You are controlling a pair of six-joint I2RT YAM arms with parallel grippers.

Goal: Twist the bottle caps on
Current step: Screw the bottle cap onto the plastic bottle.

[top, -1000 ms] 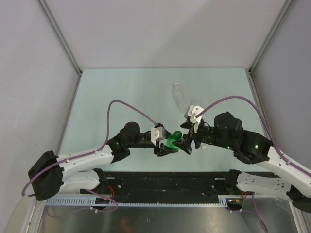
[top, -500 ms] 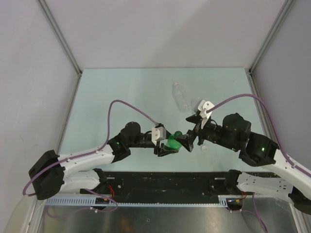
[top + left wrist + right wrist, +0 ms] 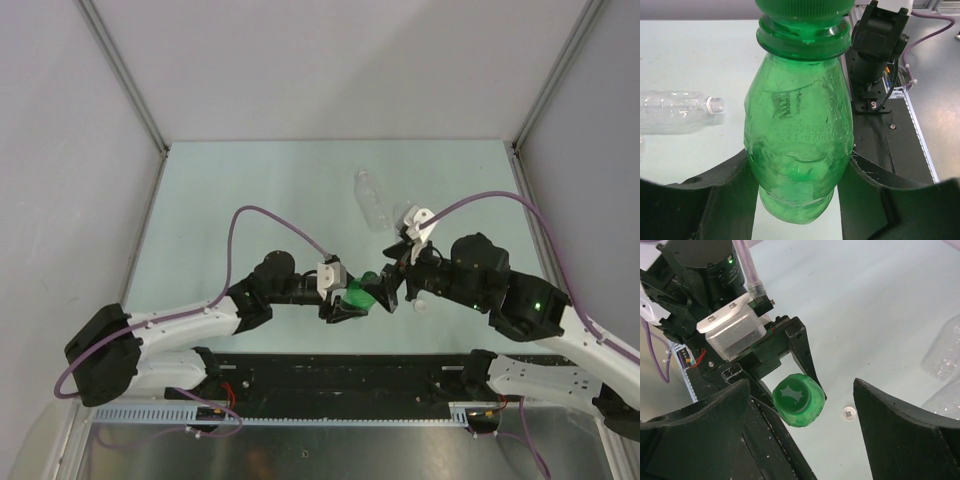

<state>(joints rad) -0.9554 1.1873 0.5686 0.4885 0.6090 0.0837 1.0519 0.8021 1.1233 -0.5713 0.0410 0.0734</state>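
My left gripper (image 3: pixel 797 162) clamps the green bottle (image 3: pixel 797 100) around its belly. In the overhead view its neck points up towards the camera, and the dark green cap (image 3: pixel 798 401) sits on the neck. My right gripper (image 3: pixel 800 387) stands wide around that cap, both fingers clear of it. Beyond it a white cap (image 3: pixel 849 413) lies on the table (image 3: pixel 250 190). A clear bottle (image 3: pixel 373 198) lies farther off at 12 o'clock.

- The green bottle (image 3: pixel 797 145) has a faint dot-printed code in two lines on its side
- The upper line reads roughly "2025030"
- The lower line begins "21:57", followed by what may be "GH"; both lines blur as they curve away to the right
- Just above the code is a darker mark, too smeared to read
- The green cap (image 3: pixel 799 399) bears a pale star-shaped sign on its top
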